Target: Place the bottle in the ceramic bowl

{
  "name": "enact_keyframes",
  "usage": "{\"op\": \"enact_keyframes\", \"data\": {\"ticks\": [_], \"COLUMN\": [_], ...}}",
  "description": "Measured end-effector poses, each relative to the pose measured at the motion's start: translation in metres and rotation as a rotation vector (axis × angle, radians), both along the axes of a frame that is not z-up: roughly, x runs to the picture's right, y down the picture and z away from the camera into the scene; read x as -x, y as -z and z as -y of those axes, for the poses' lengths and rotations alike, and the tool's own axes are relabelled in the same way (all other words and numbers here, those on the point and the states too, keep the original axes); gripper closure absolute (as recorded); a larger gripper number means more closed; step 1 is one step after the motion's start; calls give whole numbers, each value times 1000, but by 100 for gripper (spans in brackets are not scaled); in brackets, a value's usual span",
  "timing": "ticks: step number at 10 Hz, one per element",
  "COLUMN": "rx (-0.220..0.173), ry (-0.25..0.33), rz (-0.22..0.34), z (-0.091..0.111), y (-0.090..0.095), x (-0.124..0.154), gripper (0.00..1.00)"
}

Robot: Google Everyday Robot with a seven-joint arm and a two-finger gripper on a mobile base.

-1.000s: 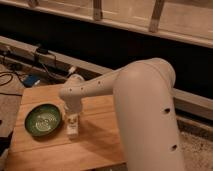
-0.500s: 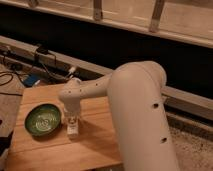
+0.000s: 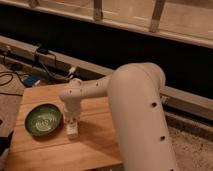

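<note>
Gripper (image 3: 71,121) sits lower left, right down on the bottle (image 3: 72,132), likely for pickup; clamped or not, can't tell; bowl (image 3: 42,120) waits just left.

Wood table (image 3: 100,150) w/ green ceramic bowl (image 3: 44,120) at L, bottle (image 3: 72,133) just beside it, hand (image 3: 72,124) at bottle's top
</note>
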State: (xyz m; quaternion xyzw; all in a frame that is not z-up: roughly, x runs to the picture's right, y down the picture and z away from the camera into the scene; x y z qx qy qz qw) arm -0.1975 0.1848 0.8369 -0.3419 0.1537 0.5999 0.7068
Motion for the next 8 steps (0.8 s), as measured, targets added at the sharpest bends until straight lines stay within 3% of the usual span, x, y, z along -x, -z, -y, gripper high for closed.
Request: {"op": "enact_keyframes", "data": {"ticks": [2, 4, 8], "rx": [-3, -34, -172], "ry": [-21, -49, -73], "rz": [-13, -33, -69], "z": [1, 10, 75], "y": [0, 5, 49], "x": [-3, -11, -33], "gripper": [100, 100, 100]}}
